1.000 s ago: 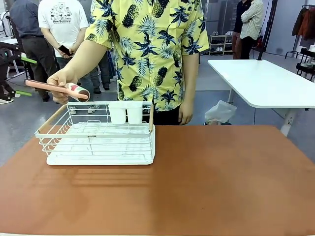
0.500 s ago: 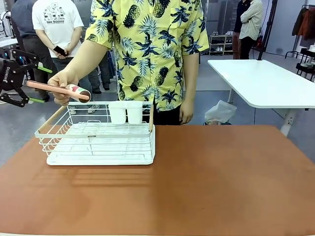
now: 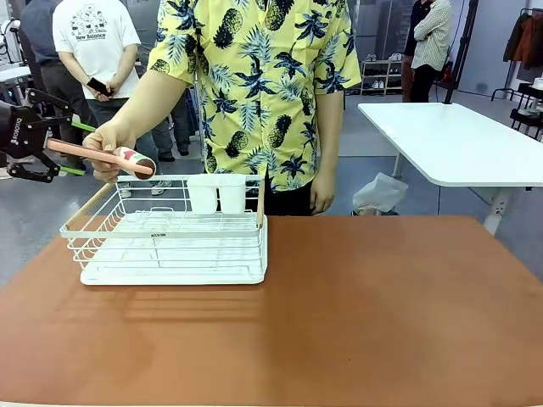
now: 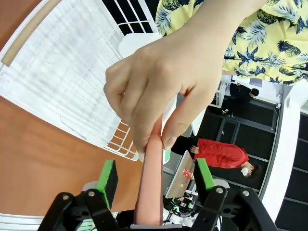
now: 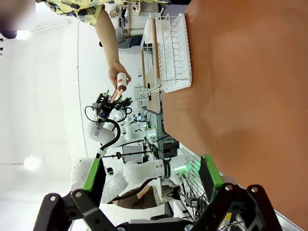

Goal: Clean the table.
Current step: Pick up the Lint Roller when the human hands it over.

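Observation:
A person's hand [image 3: 106, 140] holds a lint roller [image 3: 127, 157] by its long pink handle above the left end of the white wire rack [image 3: 170, 246]. My left gripper [image 3: 75, 148] reaches in from the far left, its jaws straddling the free end of the handle. In the left wrist view the handle [image 4: 151, 183] runs between the green pads [image 4: 107, 175] with a gap on each side, so my left gripper [image 4: 155, 175] is open. The person's hand [image 4: 159, 82] pinches the handle just beyond. My right gripper [image 5: 151, 175] hangs open above the reddish-brown table [image 3: 356, 314], holding nothing.
The rack sits at the table's back left with two white cups [image 3: 216, 193] in its far side. The person stands right behind it. A white table [image 3: 450, 140] stands farther off at the right. Other people stand in the background.
My left gripper has come in from the left edge and now straddles the roller's handle. The person's hand and roller have hardly moved.

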`<state>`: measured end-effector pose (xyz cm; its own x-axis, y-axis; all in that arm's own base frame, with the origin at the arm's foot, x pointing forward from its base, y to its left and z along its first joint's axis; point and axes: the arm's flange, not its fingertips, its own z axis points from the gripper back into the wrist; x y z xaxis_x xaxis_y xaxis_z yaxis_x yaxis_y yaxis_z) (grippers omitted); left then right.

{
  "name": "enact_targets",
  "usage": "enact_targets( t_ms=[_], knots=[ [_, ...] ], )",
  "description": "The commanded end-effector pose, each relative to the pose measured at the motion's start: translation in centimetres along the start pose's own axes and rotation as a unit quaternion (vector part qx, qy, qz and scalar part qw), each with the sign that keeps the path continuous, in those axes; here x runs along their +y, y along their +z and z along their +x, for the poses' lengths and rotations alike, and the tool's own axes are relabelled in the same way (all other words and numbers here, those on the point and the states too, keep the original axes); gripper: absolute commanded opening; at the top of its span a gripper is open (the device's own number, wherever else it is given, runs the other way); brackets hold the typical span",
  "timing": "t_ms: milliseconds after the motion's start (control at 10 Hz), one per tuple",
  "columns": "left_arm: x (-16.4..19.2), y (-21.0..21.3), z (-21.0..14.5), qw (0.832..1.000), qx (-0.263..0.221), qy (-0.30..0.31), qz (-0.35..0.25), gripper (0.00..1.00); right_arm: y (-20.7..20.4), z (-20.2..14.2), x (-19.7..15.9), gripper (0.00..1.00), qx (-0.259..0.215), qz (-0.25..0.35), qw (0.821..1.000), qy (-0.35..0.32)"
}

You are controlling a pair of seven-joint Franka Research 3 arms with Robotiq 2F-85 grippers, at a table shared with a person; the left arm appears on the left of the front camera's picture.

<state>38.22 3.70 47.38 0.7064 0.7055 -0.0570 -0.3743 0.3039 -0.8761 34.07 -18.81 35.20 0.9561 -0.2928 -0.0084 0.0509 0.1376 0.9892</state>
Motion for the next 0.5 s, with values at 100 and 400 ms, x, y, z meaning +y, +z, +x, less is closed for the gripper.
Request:
enact_targets(
  t_ms=[100, 400],
  knots=[
    [2.81, 0.31, -2.72, 1.000, -0.008, -0.008, -0.014, 0.53, 0.05, -0.12, 0.21, 1.00, -0.001, 0.001, 1.000, 0.001],
    [2.67, 0.44, -2.81, 1.000, -0.006, -0.010, -0.016, 0.24, 0.05, -0.12, 0.21, 1.00, -0.001, 0.001, 1.000, 0.001]
  ],
)
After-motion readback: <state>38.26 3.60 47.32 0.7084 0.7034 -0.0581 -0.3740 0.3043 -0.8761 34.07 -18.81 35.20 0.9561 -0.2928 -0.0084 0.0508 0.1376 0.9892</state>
